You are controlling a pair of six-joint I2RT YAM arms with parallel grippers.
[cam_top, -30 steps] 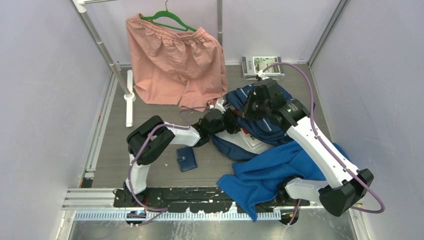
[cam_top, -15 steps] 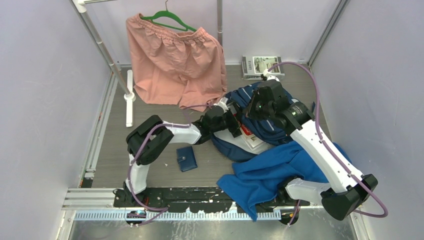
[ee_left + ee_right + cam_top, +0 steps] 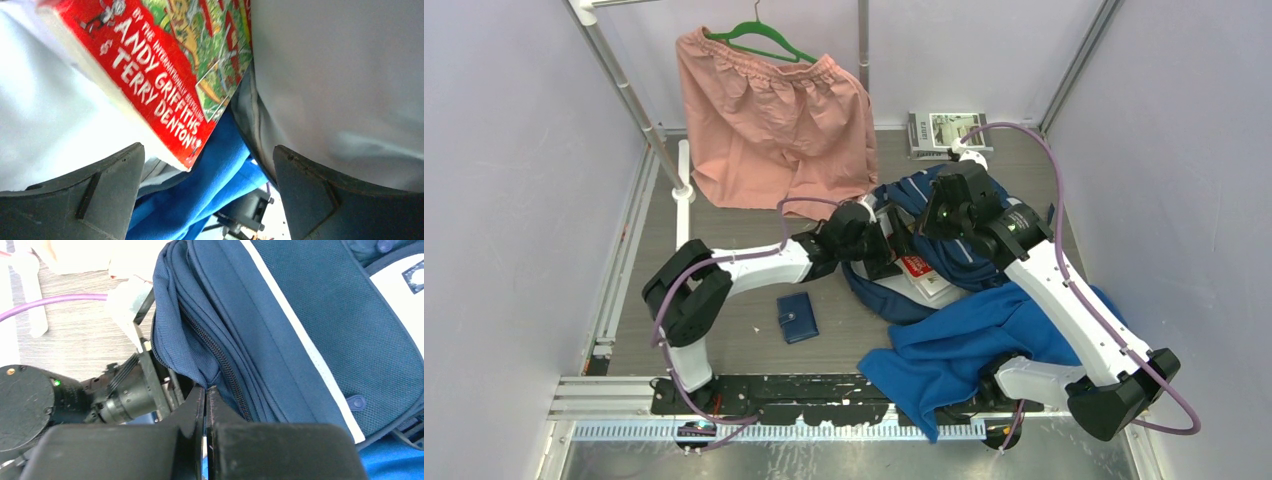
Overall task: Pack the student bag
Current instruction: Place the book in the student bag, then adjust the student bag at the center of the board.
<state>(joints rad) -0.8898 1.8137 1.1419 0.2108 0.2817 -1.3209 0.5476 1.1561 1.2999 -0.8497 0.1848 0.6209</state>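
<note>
The navy student bag lies at centre right with its mouth held up. My right gripper is shut on the bag's fabric edge beside the zipper. Striped navy panels of the bag fill the right wrist view. My left gripper is open at the bag's mouth. A red book lies just past it inside the opening. In the left wrist view the red book sits free ahead of my open left gripper, with the bag's pale lining to the right.
A royal-blue cloth is heaped at the front right, against the bag. A small navy wallet lies on the table near the left arm. Pink shorts hang from a rack at the back. Stacked booklets sit at the back right.
My left gripper has opened and let go of the red book, and that arm has shifted slightly toward the front at the bag's mouth. The right gripper raised the bag's edge slightly, then held still.
</note>
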